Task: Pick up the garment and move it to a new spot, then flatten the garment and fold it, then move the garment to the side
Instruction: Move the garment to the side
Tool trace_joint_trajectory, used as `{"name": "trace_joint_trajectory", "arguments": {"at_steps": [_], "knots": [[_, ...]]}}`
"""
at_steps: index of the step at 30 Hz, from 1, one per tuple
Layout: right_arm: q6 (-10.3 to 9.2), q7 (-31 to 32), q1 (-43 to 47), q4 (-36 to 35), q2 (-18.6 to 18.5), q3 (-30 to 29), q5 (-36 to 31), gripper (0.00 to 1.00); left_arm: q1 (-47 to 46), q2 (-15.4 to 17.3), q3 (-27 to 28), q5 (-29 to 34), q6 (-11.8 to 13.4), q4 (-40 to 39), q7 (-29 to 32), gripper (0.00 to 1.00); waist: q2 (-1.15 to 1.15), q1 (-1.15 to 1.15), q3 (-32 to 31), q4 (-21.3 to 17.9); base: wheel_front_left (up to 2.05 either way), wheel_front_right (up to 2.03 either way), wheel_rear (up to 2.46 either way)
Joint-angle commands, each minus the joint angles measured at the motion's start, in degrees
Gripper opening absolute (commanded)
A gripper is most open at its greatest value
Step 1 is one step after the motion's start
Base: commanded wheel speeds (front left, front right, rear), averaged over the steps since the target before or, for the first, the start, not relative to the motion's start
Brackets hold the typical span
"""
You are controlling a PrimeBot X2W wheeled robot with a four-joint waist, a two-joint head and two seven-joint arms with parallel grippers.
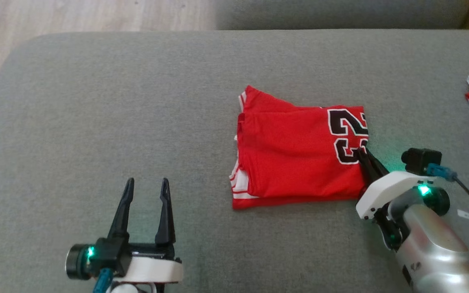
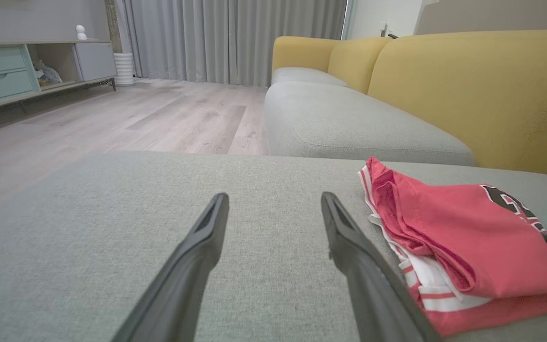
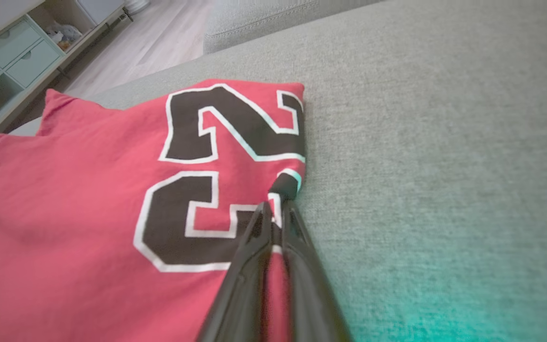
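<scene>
I saw the folded red jersey (image 1: 295, 158) lying flat on the grey seat cushion (image 1: 136, 101). At the jersey's right edge, by its black numerals (image 1: 346, 136), the right gripper (image 1: 360, 152) was pinched tight on the fabric — red cloth showed between its fingers (image 3: 249, 266). The left gripper (image 1: 147, 183) sat well left of the jersey — jaws spread, holding nothing.

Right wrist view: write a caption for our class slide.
Right jaws shut on the numbered edge of a folded red jersey on a grey cushion.

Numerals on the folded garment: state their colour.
Black numerals, outlined in white, on the red garment; best in the right wrist view.
</scene>
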Motion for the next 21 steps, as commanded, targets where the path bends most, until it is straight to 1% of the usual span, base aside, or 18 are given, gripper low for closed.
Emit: {"name": "trace_joint_trajectory", "arguments": {"at_steps": [1,4,6,10,11,12,17,21], "knots": [[-0.04,-0.64,-0.23,-0.10,-0.17,1.37,-0.29,0.00,-1.94,-0.14,1.73,-0.36,0.43,-1.98,-0.37,1.00,0.00,-0.01,0.70,-0.93,0.00,0.00,0.00],[-0.04,-2.76,-1.84,-0.08,-2.56,2.51,-1.49,0.00,-2.57,-0.14,1.85,-0.35,0.61,-2.57,-0.37,1.00,0.00,-0.01,2.04,-2.66,0.00,0.00,0.00],[-0.04,-3.63,-3.34,-0.53,-4.78,2.99,-2.59,0.00,-3.11,-0.14,2.07,-0.31,0.79,-3.00,-0.37,1.00,0.00,-0.01,3.20,-4.11,0.00,0.00,0.00],[-0.04,-4.95,-6.69,-1.84,-10.08,2.72,-5.27,0.00,-4.39,-0.14,2.50,-0.51,0.52,-3.46,-0.37,1.00,0.00,-0.01,5.37,-7.17,0.00,0.00,0.00],[-0.04,-5.29,-8.44,-2.76,-12.77,2.12,-6.55,0.00,-5.01,-0.14,2.74,-0.73,0.12,-3.57,-0.37,1.00,0.00,-0.01,6.48,-8.72,0.00,0.00,0.00],[-0.04,-5.39,-9.37,-3.33,-14.13,1.78,-7.19,0.00,-5.39,-0.14,2.89,-0.72,0.00,-3.71,-0.37,1.00,0.00,-0.01,7.12,-9.52,0.00,0.00,0.00],[-0.04,-4.36,-14.27,-6.28,-20.11,0.07,-10.38,0.00,-7.49,-0.14,3.43,0.35,-0.64,-3.75,-0.37,1.00,0.00,-0.01,10.44,-13.12,0.00,0.00,0.00],[-0.04,-2.21,-17.31,-8.96,-25.15,-1.43,-12.14,0.00,-9.33,-0.14,3.49,1.36,-1.43,-3.48,-0.37,1.00,0.00,-0.01,12.90,-14.93,0.00,0.00,0.00]]}}
